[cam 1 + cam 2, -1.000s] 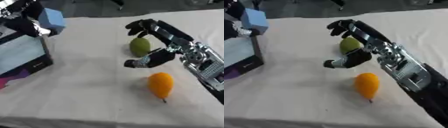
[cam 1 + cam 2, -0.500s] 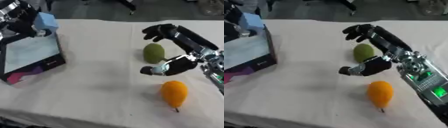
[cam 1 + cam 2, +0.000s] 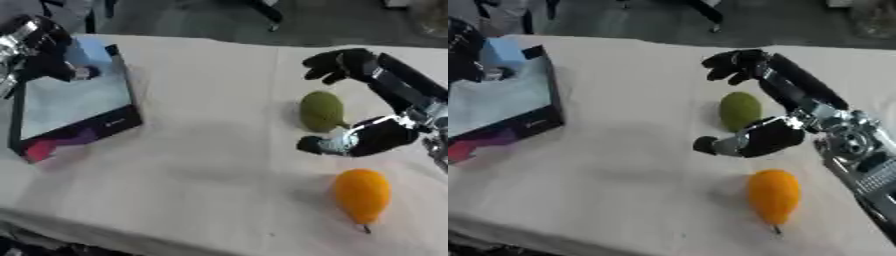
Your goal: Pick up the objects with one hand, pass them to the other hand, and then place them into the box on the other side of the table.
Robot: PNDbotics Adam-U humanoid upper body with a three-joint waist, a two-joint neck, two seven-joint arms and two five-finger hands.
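— Green and orange on pale cloth: what lies where?

— A green fruit [image 3: 321,111] lies on the cloth-covered tabletop [image 3: 201,150], right of centre. An orange fruit [image 3: 361,195] lies nearer the camera, apart from it, its stalk end pointing toward the lower edge.

— And the right hand?

— The right hand [image 3: 773,116] arches over the green fruit. Its fingers [image 3: 732,62] are spread and curled beyond the fruit's far side, the thumb [image 3: 728,145] reaching past its near side. Whether they touch the fruit cannot be told; nothing is pinched.

— The box?

— The box [image 3: 74,111] sits at the tabletop's left, dark-walled with a pale inside. The left hand [image 3: 35,42] shows at its far corner, beside a light blue block [image 3: 502,51]; whether its fingers are spread or closed cannot be told.
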